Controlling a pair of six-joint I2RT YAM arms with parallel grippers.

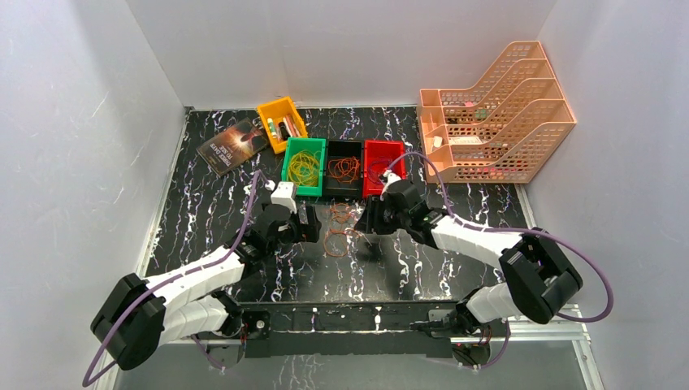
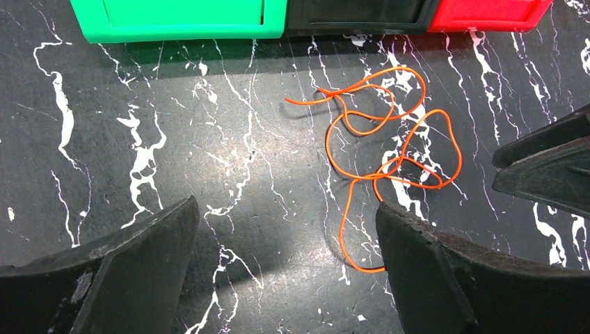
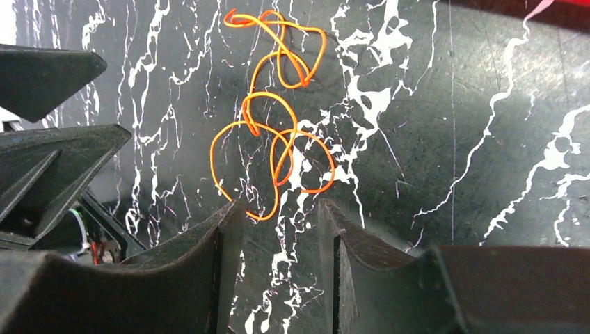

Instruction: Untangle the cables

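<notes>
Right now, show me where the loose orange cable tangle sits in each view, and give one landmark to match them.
Top external: orange cable tangle just left of picture centre, down-left of the red bin.
Left wrist: tangle right of centre.
Right wrist: tangle upper middle, slightly left.
Shared landmark: the red bin, at the top right edge in left wrist and a dark red sliver at top right in right wrist.

Orange cables [image 2: 387, 167] are shown on a black, white-veined table [image 2: 209, 139], with a green bin [image 2: 181, 21], black bin [image 2: 355, 17] and red bin [image 2: 487, 14] lined along the top.
</notes>
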